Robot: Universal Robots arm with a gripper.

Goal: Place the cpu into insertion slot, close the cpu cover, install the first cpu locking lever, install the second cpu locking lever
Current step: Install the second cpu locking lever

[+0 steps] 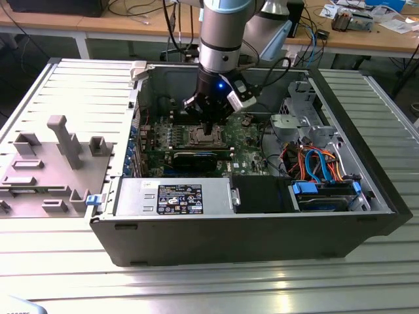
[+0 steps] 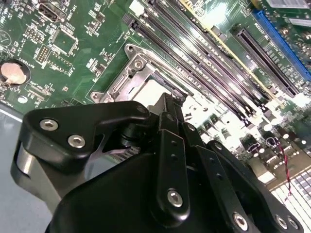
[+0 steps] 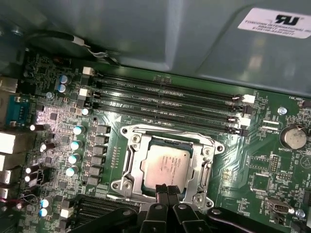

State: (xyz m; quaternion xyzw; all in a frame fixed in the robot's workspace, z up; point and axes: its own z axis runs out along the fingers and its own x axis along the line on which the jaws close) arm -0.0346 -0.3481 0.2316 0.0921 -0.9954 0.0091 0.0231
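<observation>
Clearly your tool (image 3: pixel 167 194), fingers pinched together empty, hovers above the cpu; it's light, thin, fragile.

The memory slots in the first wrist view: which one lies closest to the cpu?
The last dark memory slot, the one running directly along the silver rim of the insertion slot that holds the cpu. The others lie farther off, toward the case wall.

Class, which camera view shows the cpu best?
The first wrist view: the cpu lies flat in the insertion slot, its silvery top mostly visible. The second wrist view shows a pale patch of it behind the gripper. The exterior view shows the gripper over it.
</observation>
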